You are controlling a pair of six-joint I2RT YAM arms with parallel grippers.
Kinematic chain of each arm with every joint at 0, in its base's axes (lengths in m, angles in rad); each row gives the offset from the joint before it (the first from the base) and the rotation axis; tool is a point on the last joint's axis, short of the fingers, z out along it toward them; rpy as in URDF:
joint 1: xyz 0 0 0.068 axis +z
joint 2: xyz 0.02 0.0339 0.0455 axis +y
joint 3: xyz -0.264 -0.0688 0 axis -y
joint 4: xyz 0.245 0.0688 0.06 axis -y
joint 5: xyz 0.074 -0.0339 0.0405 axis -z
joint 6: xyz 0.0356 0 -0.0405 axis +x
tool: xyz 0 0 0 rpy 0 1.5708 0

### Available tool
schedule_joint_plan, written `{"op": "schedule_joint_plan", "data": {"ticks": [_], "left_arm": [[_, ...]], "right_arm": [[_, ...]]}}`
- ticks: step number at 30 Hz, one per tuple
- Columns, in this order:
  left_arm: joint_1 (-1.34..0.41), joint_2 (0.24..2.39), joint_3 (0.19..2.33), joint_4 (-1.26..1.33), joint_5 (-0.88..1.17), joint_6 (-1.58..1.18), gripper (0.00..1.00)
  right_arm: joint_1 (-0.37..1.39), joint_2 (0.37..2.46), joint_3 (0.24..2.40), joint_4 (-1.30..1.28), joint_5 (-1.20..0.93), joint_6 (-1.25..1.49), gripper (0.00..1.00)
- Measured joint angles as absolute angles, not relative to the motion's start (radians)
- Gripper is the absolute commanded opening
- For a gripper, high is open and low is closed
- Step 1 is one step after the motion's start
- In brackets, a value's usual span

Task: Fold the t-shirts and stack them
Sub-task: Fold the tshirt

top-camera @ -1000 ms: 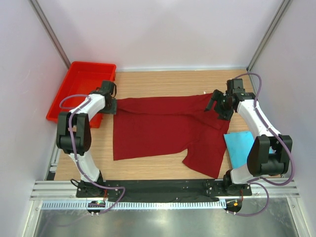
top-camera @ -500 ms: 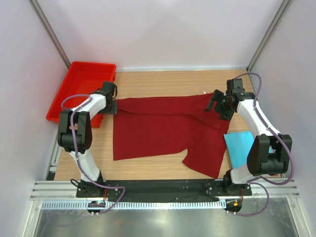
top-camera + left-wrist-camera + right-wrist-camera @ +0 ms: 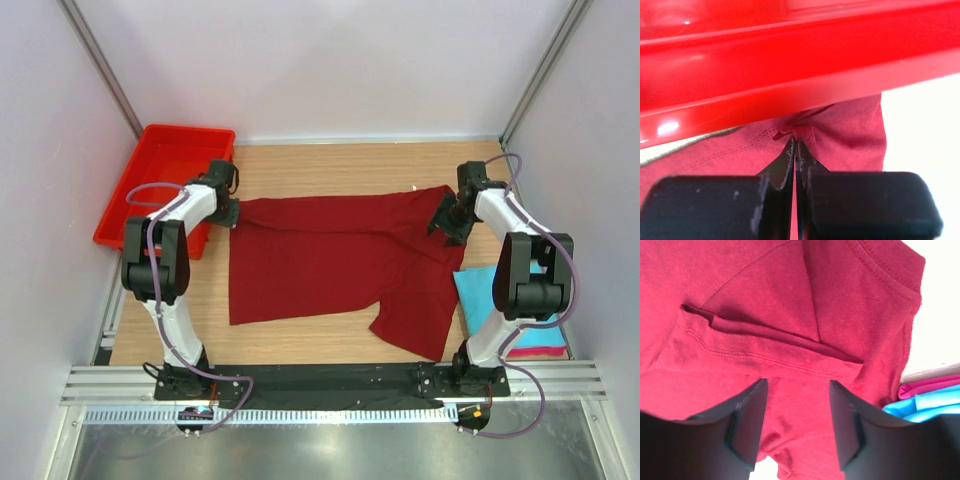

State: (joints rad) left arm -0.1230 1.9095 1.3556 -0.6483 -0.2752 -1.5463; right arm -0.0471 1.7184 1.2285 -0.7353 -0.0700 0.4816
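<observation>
The red tray (image 3: 150,185), a blur in the left wrist view, sits far left on the wooden table (image 3: 330,165). Left gripper (image 3: 795,142) pinches the spread maroon t-shirt (image 3: 320,260) beside it. Right gripper (image 3: 797,385) stands parted over its sleeve; that arm half hides the turquoise t-shirt (image 3: 476,292) and pink t-shirt (image 3: 542,352)

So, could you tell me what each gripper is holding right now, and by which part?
The left gripper pinches the maroon t-shirt at its far left corner; the right gripper is open, holding nothing.
</observation>
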Motion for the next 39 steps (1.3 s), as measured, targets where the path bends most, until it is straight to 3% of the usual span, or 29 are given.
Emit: {"op": "schedule_joint_plan", "data": {"ticks": [10, 13, 15, 18, 28, 34, 39], "left_arm": [[-0.166, 1.916, 1.374, -0.657, -0.304, -1.326, 0.00], [-0.188, 1.916, 1.374, -0.663, -0.315, -1.284, 0.00], [-0.200, 1.916, 1.370, -0.664, -0.321, -1.259, 0.00], [-0.212, 1.916, 1.360, -0.664, -0.329, -1.230, 0.00], [-0.216, 1.916, 1.351, -0.664, -0.345, -1.180, 0.00], [-0.216, 1.916, 1.351, -0.664, -0.350, -1.158, 0.00], [-0.216, 1.910, 1.351, -0.664, -0.361, -1.134, 0.00]], "right_arm": [[-0.047, 1.722, 1.210, -0.739, -0.035, 0.468, 0.38], [-0.052, 1.722, 1.183, -0.739, -0.029, 0.466, 0.39], [-0.060, 1.722, 1.171, -0.738, -0.028, 0.466, 0.46], [-0.077, 1.723, 1.154, -0.733, -0.027, 0.463, 0.48], [-0.089, 1.728, 1.101, -0.696, -0.025, 0.461, 0.43], [-0.094, 1.757, 1.085, -0.661, -0.031, 0.456, 0.38], [-0.094, 1.757, 1.085, -0.651, -0.033, 0.450, 0.25]]}}
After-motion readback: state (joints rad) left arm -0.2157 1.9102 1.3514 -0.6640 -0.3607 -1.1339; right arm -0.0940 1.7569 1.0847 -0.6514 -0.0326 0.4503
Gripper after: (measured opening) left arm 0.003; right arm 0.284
